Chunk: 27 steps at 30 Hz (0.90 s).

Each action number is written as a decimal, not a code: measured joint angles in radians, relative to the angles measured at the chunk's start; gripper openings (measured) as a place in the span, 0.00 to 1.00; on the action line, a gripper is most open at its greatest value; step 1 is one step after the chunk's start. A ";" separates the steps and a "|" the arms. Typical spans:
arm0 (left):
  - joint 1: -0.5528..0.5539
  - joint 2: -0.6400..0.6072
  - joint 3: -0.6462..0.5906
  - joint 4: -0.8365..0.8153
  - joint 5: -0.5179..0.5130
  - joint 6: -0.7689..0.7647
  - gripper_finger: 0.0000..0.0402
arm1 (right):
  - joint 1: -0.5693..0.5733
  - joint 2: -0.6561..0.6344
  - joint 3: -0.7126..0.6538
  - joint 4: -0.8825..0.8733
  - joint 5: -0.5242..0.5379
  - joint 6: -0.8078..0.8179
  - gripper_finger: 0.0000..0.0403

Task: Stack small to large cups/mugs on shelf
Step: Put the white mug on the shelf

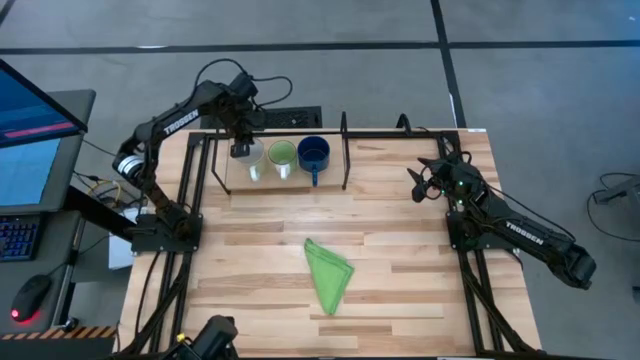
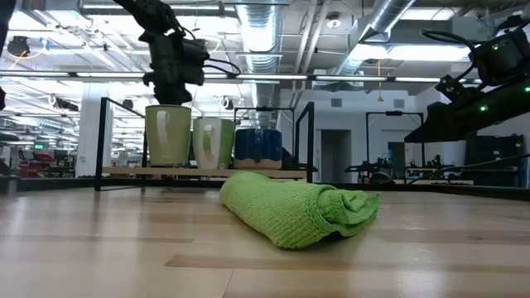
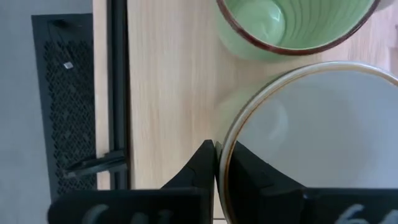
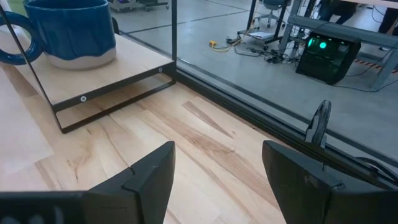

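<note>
Three mugs stand in a row on the shelf (image 1: pixel 345 160) at the table's far edge: the white mug (image 1: pixel 252 160), the light green mug (image 1: pixel 282 155) and the dark blue mug (image 1: pixel 313 152). The low view shows the same row: white mug (image 2: pixel 168 132), green mug (image 2: pixel 213 141), blue mug (image 2: pixel 261 142). My left gripper (image 1: pixel 242 148) reaches down from above and is shut on the white mug. My right gripper (image 1: pixel 425 182) hovers open over the table's right side, away from the shelf. The blue mug (image 4: pixel 71 31) shows in its wrist view. My left gripper (image 3: pixel 217 163) pinches the white mug's rim (image 3: pixel 225 140) on the side toward the table's far edge. One finger (image 3: pixel 202 165) is outside the wall and the other finger (image 3: pixel 252 171) inside. The fingers point down from above. The mug is upright, its base at the shelf board.
A folded green cloth (image 1: pixel 328 272) lies near the table's middle, toward the near edge. The shelf's black rods (image 2: pixel 103 141) frame the mugs. A monitor and keyboard (image 1: pixel 20 160) stand off the table's left. Bare wood stretches between the shelf and the cloth.
</note>
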State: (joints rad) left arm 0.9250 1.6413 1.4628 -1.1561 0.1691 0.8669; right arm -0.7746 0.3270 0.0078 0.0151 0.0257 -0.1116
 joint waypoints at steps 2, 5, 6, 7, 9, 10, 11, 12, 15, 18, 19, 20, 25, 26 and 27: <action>-0.002 0.007 0.000 0.001 0.007 -0.002 0.03 | 0.000 0.000 0.000 0.000 0.000 0.000 0.66; -0.002 0.031 0.000 -0.013 -0.007 -0.014 0.03 | 0.000 0.000 0.000 0.000 0.000 0.000 0.66; -0.002 0.041 0.000 -0.015 -0.012 -0.014 0.03 | 0.000 0.000 0.000 0.000 0.000 0.000 0.66; -0.002 0.048 0.001 -0.014 -0.010 -0.015 0.03 | 0.000 0.000 0.000 0.000 0.000 0.000 0.66; -0.002 0.067 0.006 -0.013 -0.008 -0.016 0.03 | 0.000 0.000 0.000 0.000 0.000 0.000 0.66; -0.002 0.072 0.007 -0.013 -0.005 -0.016 0.03 | 0.000 0.000 0.000 0.000 0.000 0.000 0.66; -0.002 0.078 0.007 -0.012 -0.005 -0.016 0.03 | 0.000 0.000 0.000 0.000 0.000 0.000 0.66; -0.002 0.081 0.007 -0.010 -0.006 -0.018 0.03 | 0.000 0.000 0.000 0.000 0.000 0.000 0.66; -0.002 0.084 0.006 -0.003 -0.004 -0.018 0.03 | 0.000 0.000 0.000 0.000 0.000 0.000 0.66; -0.002 0.085 0.005 -0.001 -0.003 -0.025 0.03 | 0.000 0.000 0.000 0.000 0.000 0.000 0.66; -0.002 0.085 0.005 0.001 -0.003 -0.030 0.04 | 0.000 0.000 0.000 0.000 0.000 0.000 0.66; -0.002 0.086 0.005 0.003 -0.004 -0.032 0.05 | 0.000 0.000 0.000 0.000 0.000 0.000 0.66; -0.002 0.089 0.003 0.034 -0.016 -0.031 0.10 | 0.000 0.000 0.000 0.000 0.000 0.000 0.66; -0.002 0.091 0.001 0.035 -0.017 -0.032 0.10 | 0.000 0.000 0.000 0.000 0.000 0.000 0.66; -0.003 0.095 -0.002 0.030 -0.022 -0.032 0.09 | 0.000 0.000 0.000 0.000 0.000 0.000 0.66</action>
State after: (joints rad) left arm 0.9222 1.7363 1.4609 -1.1256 0.1476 0.8345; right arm -0.7747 0.3271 0.0078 0.0151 0.0257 -0.1120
